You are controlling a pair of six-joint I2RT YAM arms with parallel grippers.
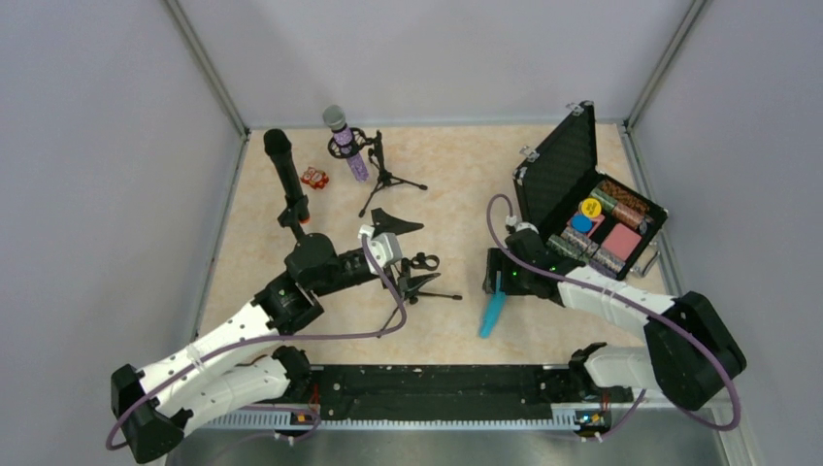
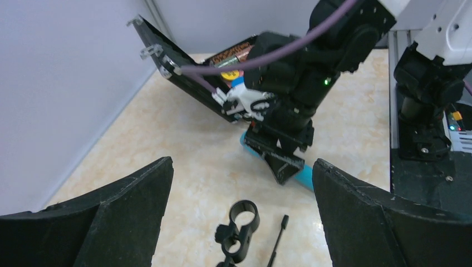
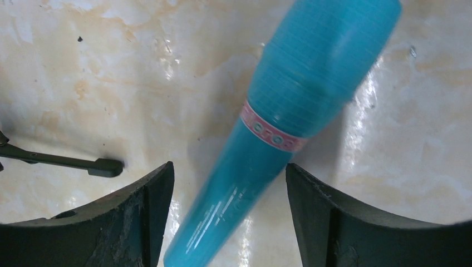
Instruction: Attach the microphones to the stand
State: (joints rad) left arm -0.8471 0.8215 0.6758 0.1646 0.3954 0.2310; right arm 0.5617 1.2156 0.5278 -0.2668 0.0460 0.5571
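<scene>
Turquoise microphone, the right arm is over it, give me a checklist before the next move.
1. Turquoise microphone lies inside the right gripper: ok.
2. Its fingers shut on it: not ok, a gap shows beside one finger.
3. Left gripper open, empty: ok.
4. Stand clip by the left gripper empty: ok.
5. That clip's stand upright: ok.

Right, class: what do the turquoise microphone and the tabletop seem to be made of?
Turquoise microphone: likely plastic, smooth and slightly glossy, with soft highlights along it. Tabletop: glossy marble-look stone or laminate, beige veining with bright reflections.
</scene>
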